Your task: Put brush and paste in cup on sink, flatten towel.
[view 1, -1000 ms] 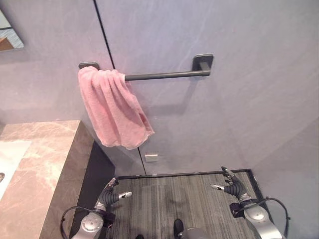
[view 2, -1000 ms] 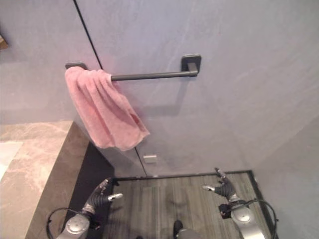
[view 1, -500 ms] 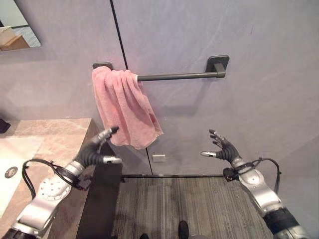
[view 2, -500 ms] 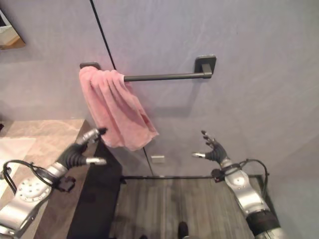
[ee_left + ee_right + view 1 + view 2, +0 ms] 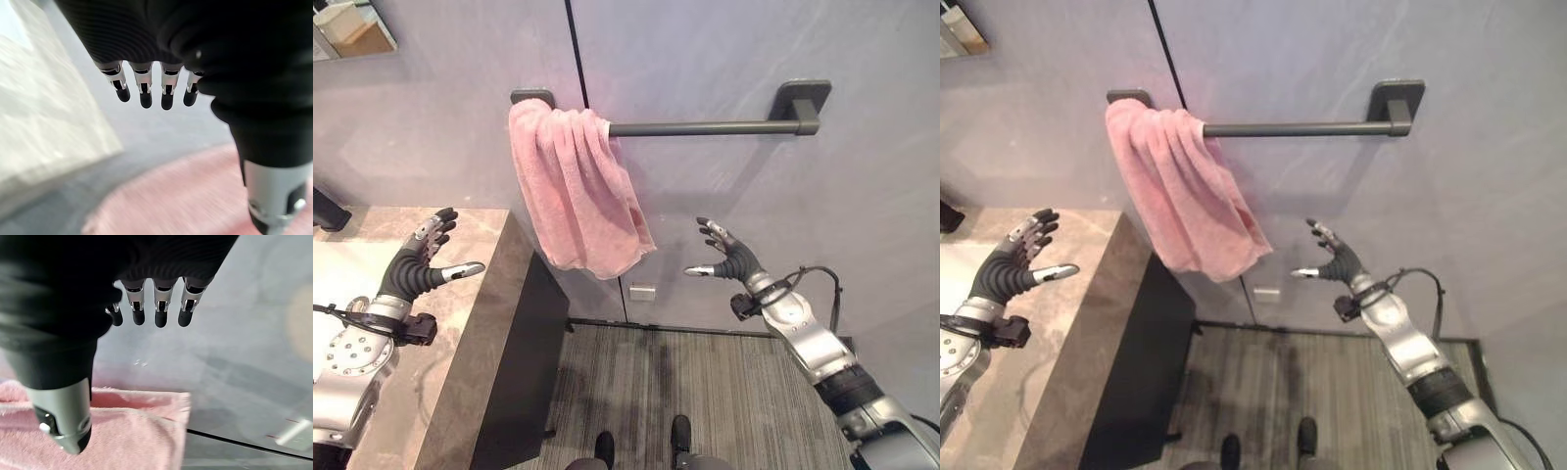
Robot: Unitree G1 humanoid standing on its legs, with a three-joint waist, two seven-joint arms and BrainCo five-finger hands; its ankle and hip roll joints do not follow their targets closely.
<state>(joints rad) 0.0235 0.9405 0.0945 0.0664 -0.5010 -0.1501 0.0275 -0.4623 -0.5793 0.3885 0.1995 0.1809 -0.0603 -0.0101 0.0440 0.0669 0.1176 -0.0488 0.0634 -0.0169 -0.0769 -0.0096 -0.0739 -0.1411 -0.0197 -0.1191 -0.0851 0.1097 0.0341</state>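
- Hanging bunched at the left end of a dark wall rail point(image 5: 705, 127): pink towel point(image 5: 576, 191), gathered in folds, lower edge drooping to the right.
- Hovering above the marble counter point(image 5: 470, 333), left of the towel and apart from it: left hand point(image 5: 414, 266), fingers spread and straight, thumb sticking out sideways, holding nothing.
- Hanging in the air right of the towel's lower corner, near it without touching: right hand point(image 5: 726, 259), fingers loosely spread, thumb pointing toward the cloth, gripping nothing.
- Showing in the right wrist view past the straight fingertips point(image 5: 161, 318): pink cloth against the grey wall point(image 5: 234, 328).
- Sitting low on the wall beneath the towel: small pale plate point(image 5: 642, 292).
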